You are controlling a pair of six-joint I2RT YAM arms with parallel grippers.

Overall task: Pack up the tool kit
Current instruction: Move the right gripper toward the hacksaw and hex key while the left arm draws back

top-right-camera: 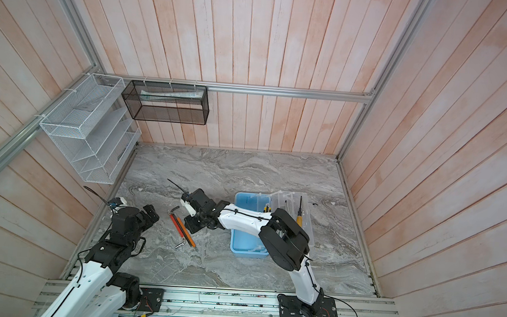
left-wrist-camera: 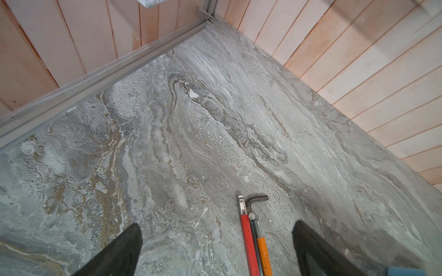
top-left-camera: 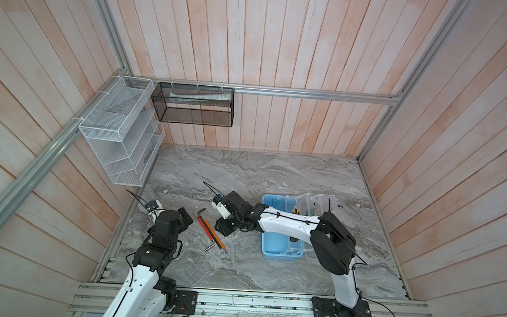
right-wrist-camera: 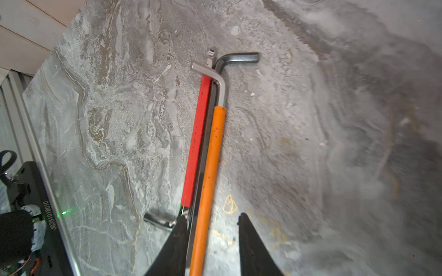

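Tool kit case (top-left-camera: 279, 248) lies open to the right of the right gripper (right-wrist-camera: 212, 216), whose part-open jaws are still above the orange hex key, not around it. Centre on it, clear of the red hex key, then close. Left gripper (left-wrist-camera: 216, 224) gapes empty.

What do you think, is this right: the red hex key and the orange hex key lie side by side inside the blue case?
Not quite. The red hex key and the orange hex key lie side by side, but on the table, left of the blue case, as a top view shows.
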